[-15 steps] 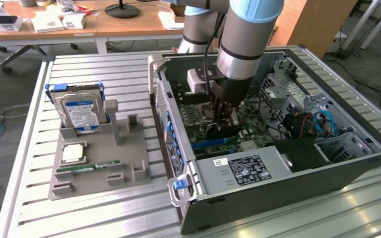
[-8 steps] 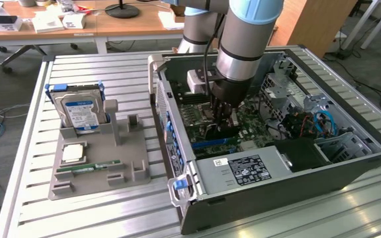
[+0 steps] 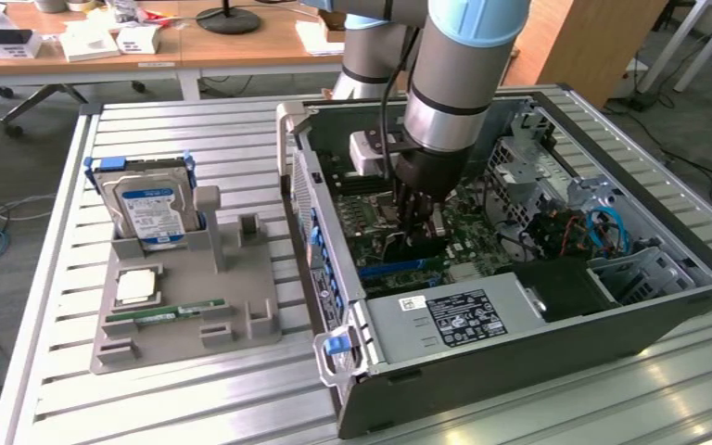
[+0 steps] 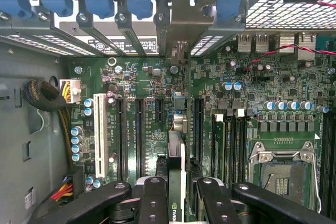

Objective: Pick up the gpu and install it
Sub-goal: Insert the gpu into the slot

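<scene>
My gripper (image 3: 415, 221) reaches down into the open computer case (image 3: 653, 306), over the green motherboard (image 3: 474, 232). In the wrist view its black fingers (image 4: 153, 198) are shut on the gpu (image 4: 177, 153), which I see edge-on as a thin card with a green logo near the grip. The card's silvery bracket (image 4: 186, 17) sits at the case's rear slot wall. The card hangs in line with the long black expansion slots (image 4: 140, 135) of the motherboard (image 4: 252, 87). Whether its edge touches a slot is hidden.
A grey holder (image 3: 183, 324) on the slatted table carries a blue-labelled hard drive (image 3: 152, 211), a processor chip (image 3: 137, 286) and a green memory stick (image 3: 164, 315). Inside the case are a power supply (image 3: 455, 315), blue cables (image 3: 606, 232), a white slot (image 4: 103, 135) and the processor socket (image 4: 281, 174).
</scene>
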Tool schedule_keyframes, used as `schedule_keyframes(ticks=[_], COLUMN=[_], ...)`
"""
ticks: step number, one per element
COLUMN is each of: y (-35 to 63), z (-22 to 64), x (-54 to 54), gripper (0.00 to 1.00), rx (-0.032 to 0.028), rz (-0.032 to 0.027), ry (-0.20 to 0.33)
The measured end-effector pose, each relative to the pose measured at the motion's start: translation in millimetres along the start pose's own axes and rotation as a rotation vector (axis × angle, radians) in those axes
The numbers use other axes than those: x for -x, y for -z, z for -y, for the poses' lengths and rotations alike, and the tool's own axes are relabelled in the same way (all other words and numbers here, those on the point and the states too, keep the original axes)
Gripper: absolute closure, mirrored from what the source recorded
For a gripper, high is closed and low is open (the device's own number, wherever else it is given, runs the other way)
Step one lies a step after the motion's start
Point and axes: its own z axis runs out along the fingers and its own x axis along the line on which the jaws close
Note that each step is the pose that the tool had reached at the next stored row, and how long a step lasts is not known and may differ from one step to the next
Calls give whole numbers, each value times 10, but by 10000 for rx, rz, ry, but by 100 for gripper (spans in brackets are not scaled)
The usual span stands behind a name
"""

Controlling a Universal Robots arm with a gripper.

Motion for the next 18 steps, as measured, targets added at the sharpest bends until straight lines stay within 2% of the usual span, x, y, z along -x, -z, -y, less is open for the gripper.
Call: schedule_keyframes(ticks=[18], y=[-33], z=[-5], x=[-1], gripper=[74], rx=[0], rz=[-1], ry=[1])
